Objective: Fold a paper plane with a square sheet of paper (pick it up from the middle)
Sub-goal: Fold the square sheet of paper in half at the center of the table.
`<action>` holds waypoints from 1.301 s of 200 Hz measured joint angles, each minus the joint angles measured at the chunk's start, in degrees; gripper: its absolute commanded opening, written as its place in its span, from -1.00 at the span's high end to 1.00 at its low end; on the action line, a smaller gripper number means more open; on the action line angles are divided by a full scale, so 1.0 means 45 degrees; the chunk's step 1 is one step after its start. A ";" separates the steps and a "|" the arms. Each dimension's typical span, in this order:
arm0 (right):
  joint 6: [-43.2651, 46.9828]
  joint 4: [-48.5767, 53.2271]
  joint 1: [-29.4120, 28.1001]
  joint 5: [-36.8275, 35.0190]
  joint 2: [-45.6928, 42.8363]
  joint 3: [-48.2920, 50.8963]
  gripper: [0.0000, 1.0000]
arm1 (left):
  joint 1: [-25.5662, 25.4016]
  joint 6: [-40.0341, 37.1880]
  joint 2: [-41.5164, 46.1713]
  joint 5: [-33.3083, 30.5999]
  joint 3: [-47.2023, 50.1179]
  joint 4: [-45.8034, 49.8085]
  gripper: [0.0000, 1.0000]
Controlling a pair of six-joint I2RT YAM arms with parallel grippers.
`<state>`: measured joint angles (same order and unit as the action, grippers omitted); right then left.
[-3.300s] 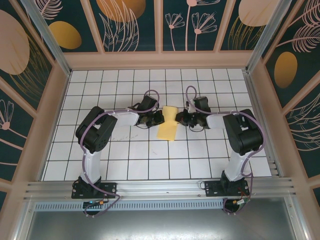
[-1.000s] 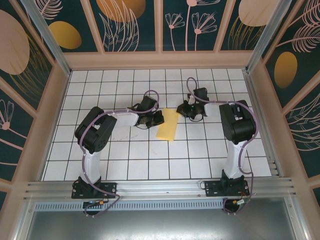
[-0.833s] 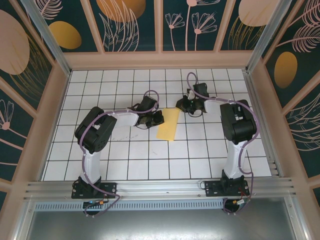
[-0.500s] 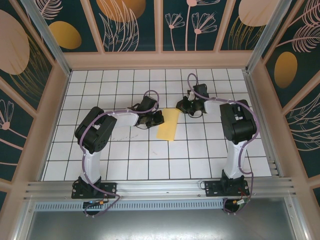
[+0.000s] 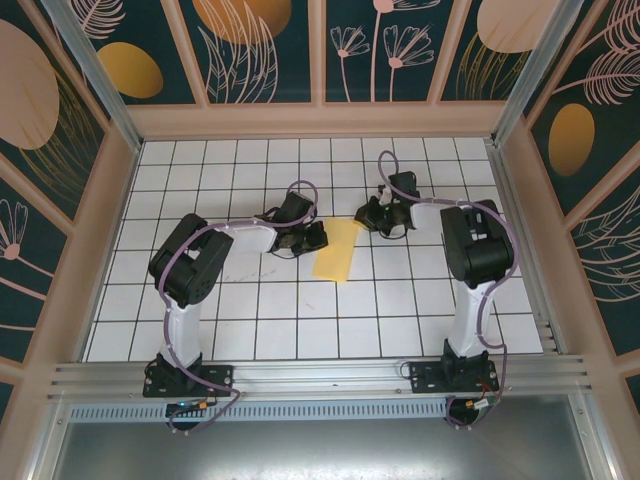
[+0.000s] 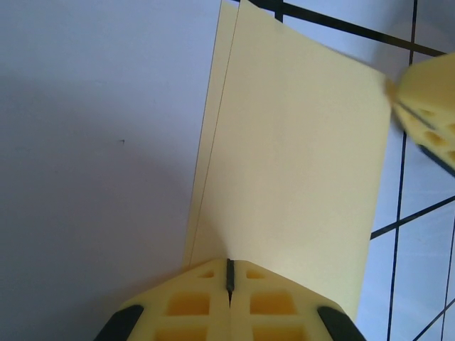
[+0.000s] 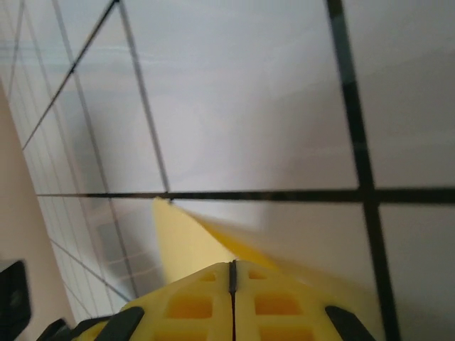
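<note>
Square sheet of paper (image 5: pixel 336 250) — folded to a strip — is laid on the tabletop (image 5: pixel 250 320), long axis 1 to 7 o'clock. Left fingers (image 6: pixel 192 305), pressed together, are set at its 10 o'clock edge; right fingers (image 7: pixel 192 305), likewise closed, at its 1 o'clock corner — neither nearer.

Open tiled table (image 5: pixel 300 320) lies free on my near side. The yellow sheet (image 5: pixel 337 255) is hemmed: my left gripper (image 5: pixel 322 238) at its left edge, my right gripper (image 5: pixel 362 215) at its far right corner.
</note>
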<state>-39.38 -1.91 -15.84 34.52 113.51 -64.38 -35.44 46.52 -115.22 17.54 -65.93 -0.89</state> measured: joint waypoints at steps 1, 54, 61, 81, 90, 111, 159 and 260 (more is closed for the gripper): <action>0.0000 0.0000 0.0000 0.0000 -0.0034 0.0010 0.86 | 0.0000 0.0000 0.0000 0.0000 0.0000 0.0000 1.00; -0.0335 -0.1200 -0.0005 0.0442 -0.1933 0.1506 0.87 | 0.0000 0.0000 0.0024 0.0000 0.0034 0.0000 1.00; -0.0384 -0.1205 0.0000 0.0447 -0.1894 0.1661 0.87 | 0.0000 0.0000 0.0024 0.0000 0.0034 0.0005 1.00; -0.0442 -0.1224 -0.0005 0.0457 -0.1574 0.1734 0.87 | 0.0000 0.0000 0.0024 0.0000 0.0034 0.0005 1.00; -0.0471 -0.1248 -0.0015 0.0457 -0.1375 0.1676 0.88 | 0.0000 0.0000 0.0029 0.0000 0.0034 0.0005 1.00; -0.0481 -0.1239 -0.0029 0.0471 -0.0782 0.1302 0.88 | 0.0000 0.0000 0.0029 0.0000 0.0034 0.0005 1.00; -0.0364 -0.0933 -0.0087 0.0262 0.0019 0.0563 0.87 | 0.0000 0.0000 0.0029 0.0000 0.0034 0.0005 1.00; 0.0039 -0.0160 -0.0165 0.0107 -0.0563 0.0763 0.88 | 0.0000 0.0000 0.0049 0.0005 0.0058 0.0005 1.00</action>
<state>-39.20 -2.63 -16.58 35.00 110.98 -60.95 -35.44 46.52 -115.00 17.56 -65.67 -0.86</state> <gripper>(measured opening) 0.067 0.066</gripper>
